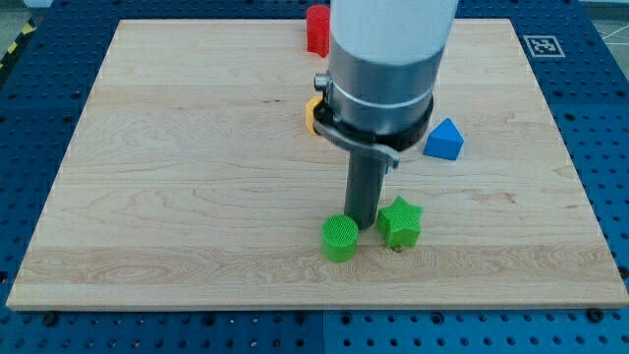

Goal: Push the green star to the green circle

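- No pincer on this arm, so nothing spread, pressed together or pinching; it ends in a straight dark rod only.
- my tip (365, 228) is down on the counter (177, 177), in the gap between the green circle (340, 238) and the green star (400, 222).
- Tip sits just beside both blocks; cannot tell for sure if it touches either one.
- Green star: toward the view's right of the tip, low in the middle of the counter, lying flat.
- Green circle: toward the view's left of the tip and slightly lower in the view. The two green blocks are near each other but apart, with the rod between them.
- Blue block (444, 140), wedge or pyramid-like, sits above and to the right of the star, well apart from it.
- Red block (317, 29) near the counter's top edge, partly hidden behind the arm's grey housing (383, 69); shape unclear.
- Yellow block (312, 110) peeks out at the housing's left side, mostly hidden, shape cannot be told.
- Edges: both green blocks are near the counter's bottom edge, with a strip of bare wood below them.
- Open room: wide bare wood across the view's left half; bare wood also to the right of the star up to the right edge.
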